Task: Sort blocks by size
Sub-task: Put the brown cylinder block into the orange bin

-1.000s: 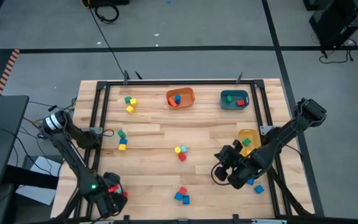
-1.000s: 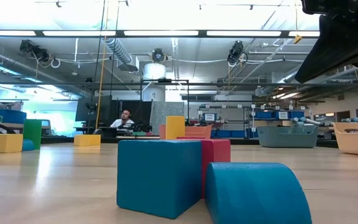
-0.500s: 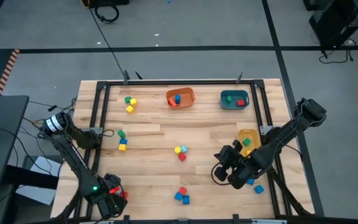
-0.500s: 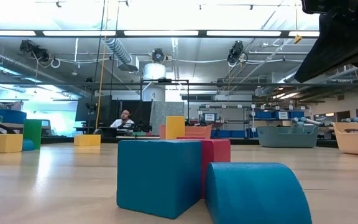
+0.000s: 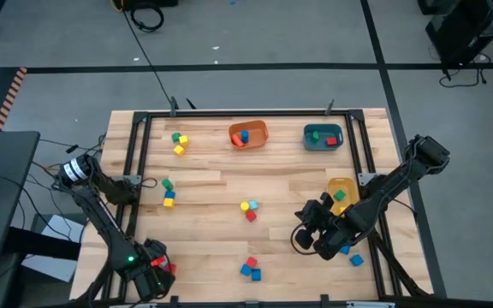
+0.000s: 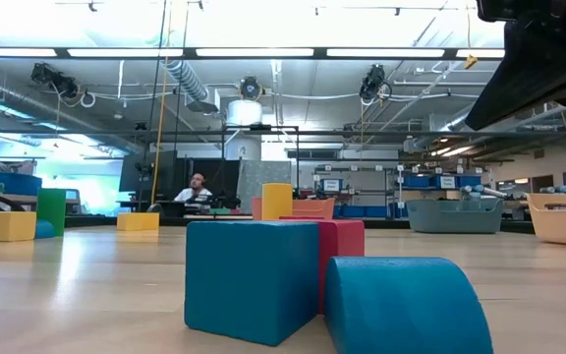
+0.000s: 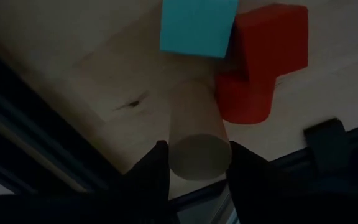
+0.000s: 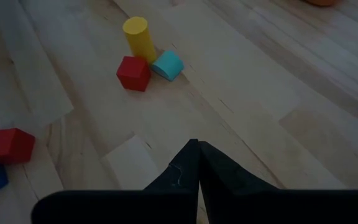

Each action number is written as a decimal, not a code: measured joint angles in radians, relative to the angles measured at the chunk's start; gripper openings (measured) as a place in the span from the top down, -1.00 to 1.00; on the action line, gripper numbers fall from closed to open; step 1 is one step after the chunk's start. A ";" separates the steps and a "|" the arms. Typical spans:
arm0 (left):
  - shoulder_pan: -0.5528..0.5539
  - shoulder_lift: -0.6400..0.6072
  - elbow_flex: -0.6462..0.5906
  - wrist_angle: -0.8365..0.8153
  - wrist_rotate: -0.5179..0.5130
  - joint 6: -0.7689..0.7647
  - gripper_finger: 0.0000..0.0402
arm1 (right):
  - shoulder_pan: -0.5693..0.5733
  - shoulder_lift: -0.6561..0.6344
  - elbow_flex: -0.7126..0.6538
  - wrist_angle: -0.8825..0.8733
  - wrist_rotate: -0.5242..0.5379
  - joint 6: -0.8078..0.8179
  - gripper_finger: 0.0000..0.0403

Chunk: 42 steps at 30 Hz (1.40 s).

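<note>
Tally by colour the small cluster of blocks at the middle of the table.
Yellow: 1, the yellow cylinder block
Red: 1, the red cube block
Light blue: 1, the light blue half-round block
Total: 3

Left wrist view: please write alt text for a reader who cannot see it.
The left gripper has its two dark fingers on either side of a pale wooden cylinder standing upright; just beyond lie a light blue block and a red block.

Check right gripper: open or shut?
Shut. In the right wrist view the right gripper shows its two dark fingers pressed together, nothing between them, above bare table.
</note>
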 joint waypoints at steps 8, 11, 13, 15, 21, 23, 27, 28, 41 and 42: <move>0.008 -0.019 0.000 -0.060 0.103 0.031 0.33 | 0.000 0.000 0.000 0.005 0.000 0.000 0.90; 0.008 -0.045 0.000 -0.102 0.105 0.032 0.33 | 0.000 0.000 0.000 0.004 0.000 0.000 0.90; 0.008 -0.075 0.000 -0.130 0.097 0.032 0.33 | 0.000 0.000 0.000 0.005 0.000 0.000 0.90; 0.014 -0.106 0.000 -0.167 0.060 0.030 0.33 | 0.000 0.000 0.000 0.004 0.000 -0.001 0.90; 0.055 -0.213 0.000 -0.303 -0.058 0.036 0.32 | 0.000 0.000 0.000 0.005 0.000 -0.001 0.90; 0.081 -0.246 0.000 -0.323 -0.117 0.070 0.32 | 0.000 0.000 0.000 0.005 0.000 -0.001 0.90; 0.160 -0.291 0.000 -0.354 -0.295 0.180 0.32 | -0.002 0.000 0.000 0.004 0.000 -0.001 0.90; 0.190 -0.297 0.000 -0.354 -0.342 0.227 0.32 | -0.002 0.000 0.000 0.004 0.000 -0.001 0.90; 0.777 -0.300 0.000 -0.102 -0.581 1.116 0.32 | -0.003 0.000 0.000 0.005 0.002 -0.001 0.90; 0.826 -0.297 0.000 -0.039 -0.583 1.197 0.32 | -0.003 0.000 0.000 0.005 0.003 -0.001 0.90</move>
